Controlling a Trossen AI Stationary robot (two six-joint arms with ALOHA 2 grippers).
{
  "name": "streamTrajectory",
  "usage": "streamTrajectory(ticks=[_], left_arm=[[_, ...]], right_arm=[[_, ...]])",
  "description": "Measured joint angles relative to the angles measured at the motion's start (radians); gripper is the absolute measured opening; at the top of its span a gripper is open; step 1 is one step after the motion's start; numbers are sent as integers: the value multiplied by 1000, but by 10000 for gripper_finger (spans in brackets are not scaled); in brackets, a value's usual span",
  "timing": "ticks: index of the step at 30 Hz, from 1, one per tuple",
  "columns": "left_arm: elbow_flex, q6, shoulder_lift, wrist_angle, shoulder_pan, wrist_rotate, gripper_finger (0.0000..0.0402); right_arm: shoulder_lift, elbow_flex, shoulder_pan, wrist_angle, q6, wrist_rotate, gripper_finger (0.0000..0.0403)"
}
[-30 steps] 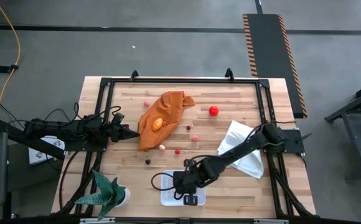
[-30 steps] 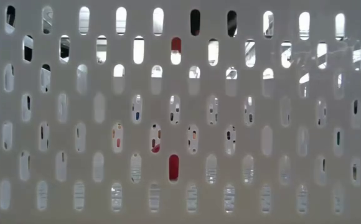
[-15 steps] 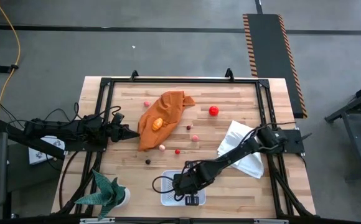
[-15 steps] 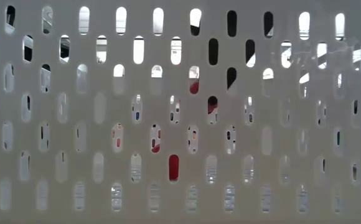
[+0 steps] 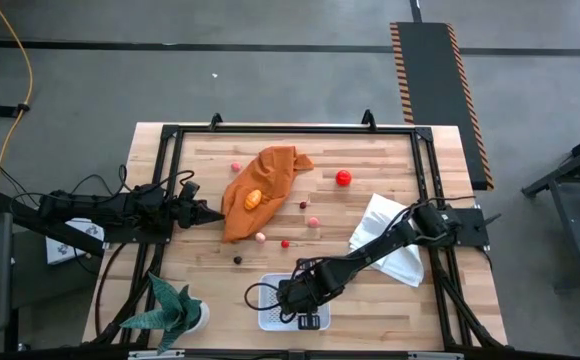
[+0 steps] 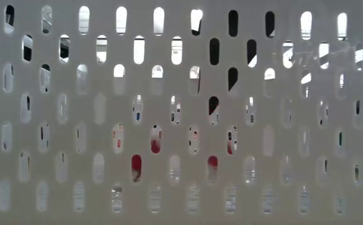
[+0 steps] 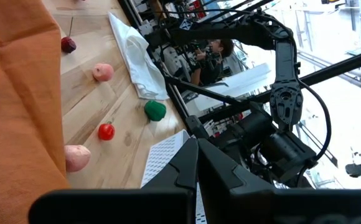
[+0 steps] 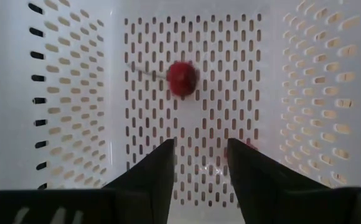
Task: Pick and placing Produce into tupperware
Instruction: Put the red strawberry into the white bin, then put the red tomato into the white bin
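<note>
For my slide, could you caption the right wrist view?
Open right gripper above a red berry inside the white tupperware.

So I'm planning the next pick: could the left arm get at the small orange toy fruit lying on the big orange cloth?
Probably yes. The left gripper, shut, sits just beside the orange cloth, and the orange toy fruit lies exposed on top with nothing between them.

Our low view is filled by the container's perforated wall (image 6: 181,125), and red blurs and dark shapes show through its slots. From above, the right arm (image 5: 370,255) covers most of the container (image 5: 268,312) at lower centre.
</note>
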Motion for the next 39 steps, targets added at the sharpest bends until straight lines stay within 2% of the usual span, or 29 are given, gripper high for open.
streamTrajectory(ticks=[12,19,30,39], left_arm=[[0,0,0,0,0,0,1],[0,0,0,0,0,0,1],[0,0,0,0,0,0,1],[0,0,0,0,0,0,1]], right_arm=[[-3,8,5,1,2,-1,149],[-9,166,21,-20,-16,19,149],[-11,502,20,-287,-80,219,149],[-64,512,28,-344,-108,227,149]])
